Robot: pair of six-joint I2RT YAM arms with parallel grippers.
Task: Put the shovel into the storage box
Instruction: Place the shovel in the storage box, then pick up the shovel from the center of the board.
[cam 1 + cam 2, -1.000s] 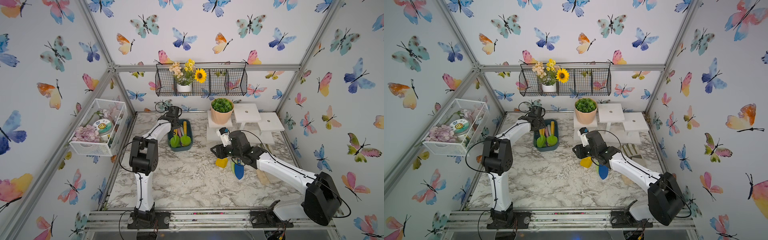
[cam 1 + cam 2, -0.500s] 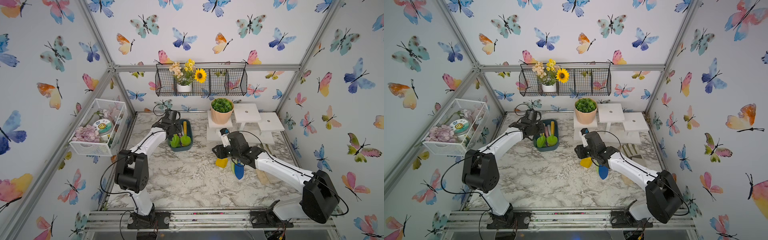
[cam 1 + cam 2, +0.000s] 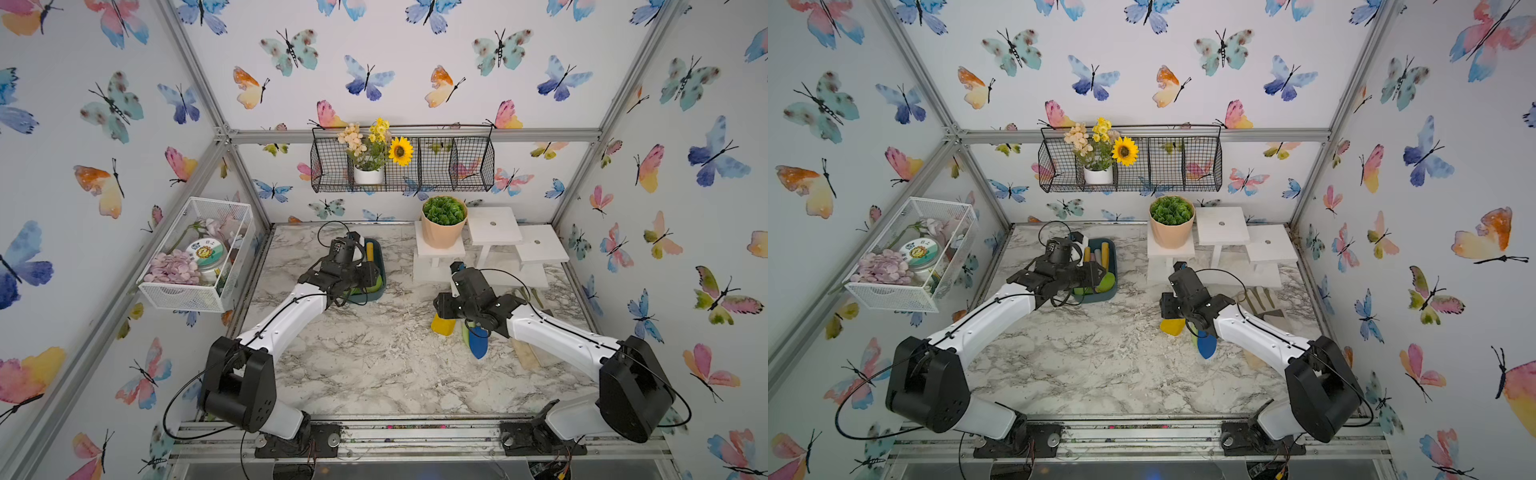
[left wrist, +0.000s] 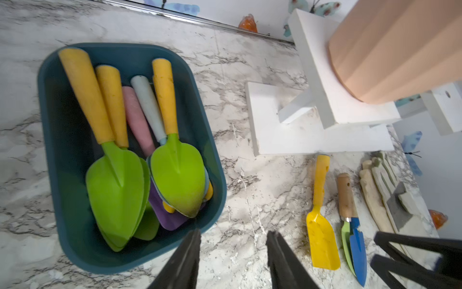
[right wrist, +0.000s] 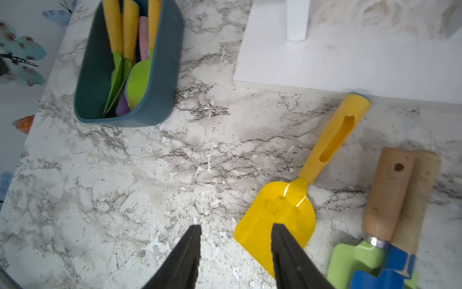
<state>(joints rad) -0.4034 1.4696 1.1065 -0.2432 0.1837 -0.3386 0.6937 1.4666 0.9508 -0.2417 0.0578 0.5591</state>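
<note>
Nr back edge of tabletop, left of middle, storage box is set; filled w/ green shovels. On tabletop just right of middle, well apart from box, yellow shovel is laid flat, handle end just by white stand; blue shovel laid beside it. Both held open, nothing gripped: left gripper by box's front end, right gripper above yellow blade.

You get both top views from high over the near edge, facing the far wall, whole marble table in frame. Left wrist view: close above the storage box. Right wrist view: close over the yellow shovel. Both wrist views share box and shovel.
</note>
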